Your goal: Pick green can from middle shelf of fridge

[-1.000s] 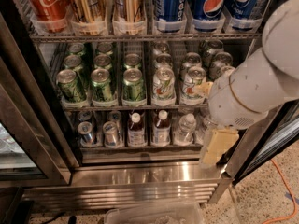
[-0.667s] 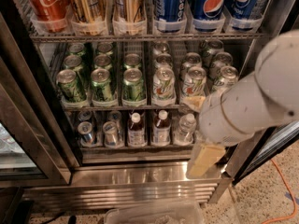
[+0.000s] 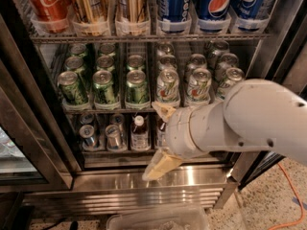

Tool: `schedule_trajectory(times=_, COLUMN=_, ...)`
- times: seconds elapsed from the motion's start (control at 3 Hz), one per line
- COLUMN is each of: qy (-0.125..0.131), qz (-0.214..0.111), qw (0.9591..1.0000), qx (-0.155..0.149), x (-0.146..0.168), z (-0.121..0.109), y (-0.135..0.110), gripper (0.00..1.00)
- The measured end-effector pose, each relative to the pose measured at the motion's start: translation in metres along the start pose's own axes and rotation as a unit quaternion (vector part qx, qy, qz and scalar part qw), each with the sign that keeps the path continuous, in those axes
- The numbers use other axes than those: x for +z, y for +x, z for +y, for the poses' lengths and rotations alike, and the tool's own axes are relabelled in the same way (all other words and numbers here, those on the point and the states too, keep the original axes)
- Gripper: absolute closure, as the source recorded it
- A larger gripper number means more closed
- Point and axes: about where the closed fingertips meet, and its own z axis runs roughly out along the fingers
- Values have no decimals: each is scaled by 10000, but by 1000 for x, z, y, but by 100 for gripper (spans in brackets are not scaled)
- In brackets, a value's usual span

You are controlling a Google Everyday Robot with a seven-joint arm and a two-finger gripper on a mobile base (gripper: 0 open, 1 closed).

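The fridge (image 3: 120,188) stands open with its wire racks in view. Three lanes of dark green cans fill the left half of the middle shelf (image 3: 110,110). The front green cans are at the left (image 3: 72,87), the middle (image 3: 104,86) and the right (image 3: 137,86). White cans with green-red print (image 3: 168,86) fill the right half. My gripper (image 3: 159,139) is open and empty, its tan fingers (image 3: 157,166) spread one above the other. It hangs in front of the lower shelf, below and right of the rightmost green can, touching nothing.
The top rack holds red cola (image 3: 45,4), gold (image 3: 88,4) and blue Pepsi cans (image 3: 218,4). The lower shelf holds small cans (image 3: 88,135) and bottles. The dark door frame (image 3: 33,123) stands at left. A clear bin (image 3: 158,222) sits on the floor below.
My arm has swung left across the fridge front. The gripper went from the right side of the lower shelf to its centre, closer to the green cans.
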Motion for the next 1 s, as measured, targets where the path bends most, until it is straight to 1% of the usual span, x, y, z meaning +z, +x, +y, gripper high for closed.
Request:
schedule_trajectory(times=0.33, qy=50, qz=-682, qw=9976, qx=52, x=33, z=-7, y=-21, gripper=0)
schedule_trajectory(times=0.67, qy=50, qz=-682, qw=9976, qx=52, x=33, z=-7, y=-21, gripper=0)
schedule_trajectory(times=1.0, qy=293, qz=-795, qw=9964, qx=77, x=45, z=-2, y=-24, gripper=0)
